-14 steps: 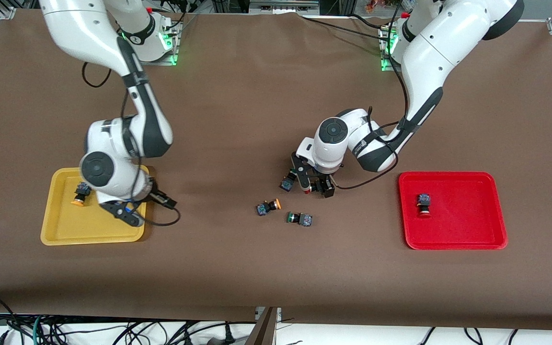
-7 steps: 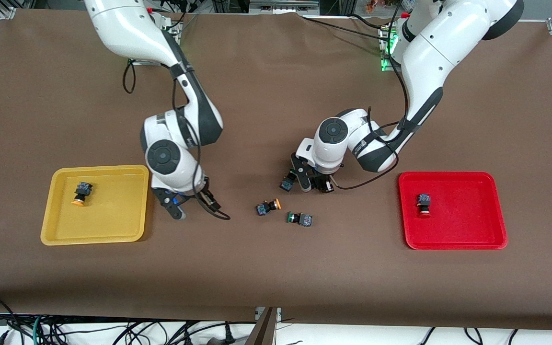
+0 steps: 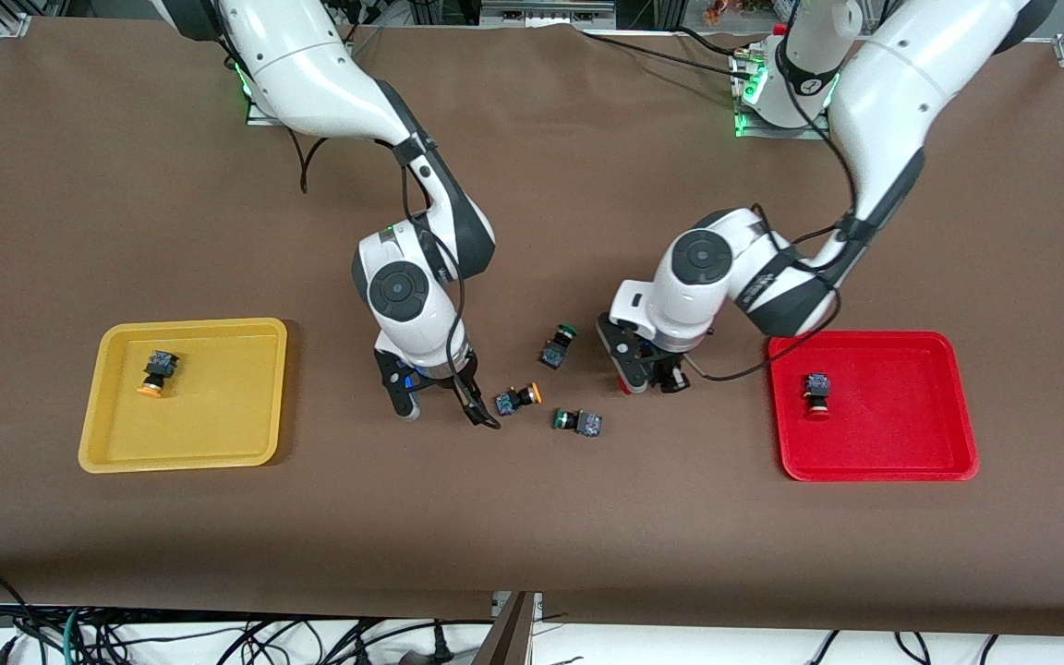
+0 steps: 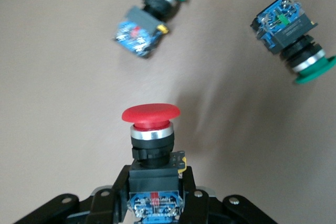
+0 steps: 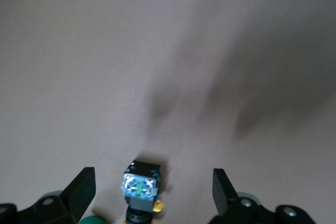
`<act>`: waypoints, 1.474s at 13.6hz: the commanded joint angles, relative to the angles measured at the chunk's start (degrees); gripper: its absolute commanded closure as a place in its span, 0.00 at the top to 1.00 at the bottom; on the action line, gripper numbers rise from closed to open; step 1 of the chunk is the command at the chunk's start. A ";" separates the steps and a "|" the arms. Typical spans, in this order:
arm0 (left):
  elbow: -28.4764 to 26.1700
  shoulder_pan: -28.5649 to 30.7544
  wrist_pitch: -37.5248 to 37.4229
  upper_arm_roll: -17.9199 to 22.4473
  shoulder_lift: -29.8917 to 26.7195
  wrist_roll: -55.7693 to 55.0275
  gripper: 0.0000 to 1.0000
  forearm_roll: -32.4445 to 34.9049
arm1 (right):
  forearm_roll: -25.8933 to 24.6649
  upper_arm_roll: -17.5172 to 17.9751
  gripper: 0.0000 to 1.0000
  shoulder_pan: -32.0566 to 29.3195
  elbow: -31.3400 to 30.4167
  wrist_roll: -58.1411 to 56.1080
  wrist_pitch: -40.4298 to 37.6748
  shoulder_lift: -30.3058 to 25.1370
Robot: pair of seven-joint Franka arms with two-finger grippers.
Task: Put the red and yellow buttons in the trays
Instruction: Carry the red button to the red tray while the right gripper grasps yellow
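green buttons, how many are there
2. One green button lies on the table between the two arms; the other green button lies nearer the front camera. None in either tray.

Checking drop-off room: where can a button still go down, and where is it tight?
Red tray: one red button near its inner end, the rest bare. Yellow tray: bare apart from its yellow button. Crowded mid-table: two green buttons, a yellow one, both grippers.

one button (image 3: 159, 370) in each tray (image 3: 218, 434) | three buttons (image 3: 518, 398) between trays
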 commanded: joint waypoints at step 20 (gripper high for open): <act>-1.80 41.55 -10.06 -6.11 1.13 -20.07 0.34 -2.58 | 0.32 0.22 0.98 3.15 7.33 5.98 5.91 9.51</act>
